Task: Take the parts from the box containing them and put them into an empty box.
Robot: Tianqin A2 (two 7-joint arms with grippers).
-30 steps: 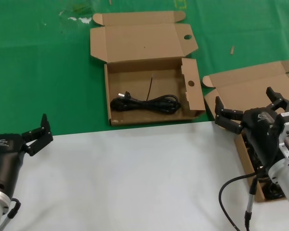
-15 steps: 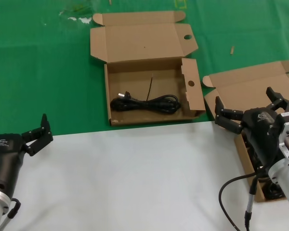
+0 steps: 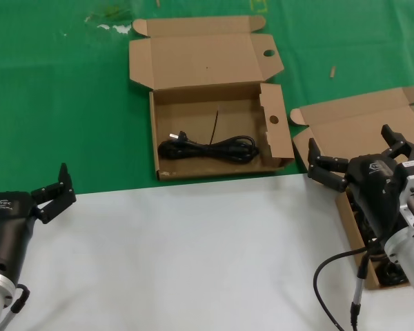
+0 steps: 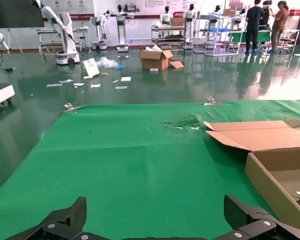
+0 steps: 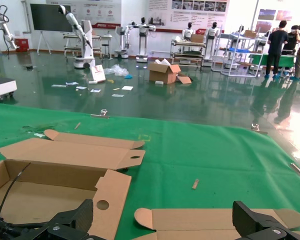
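With my right gripper (image 3: 359, 160) spread open at right of frame, I should descend squarely onto a cable (image 3: 393, 274) in the plain-lidded box (image 3: 345, 127).

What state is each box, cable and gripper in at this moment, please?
wide box with round-holed flaps: lid open, one cable inside.
black cable: coiled, lying flat.
plain-lidded box: lid open, contents mostly hidden by the arm.
left gripper: open, empty.
right gripper: open, empty, above plain-lidded box.
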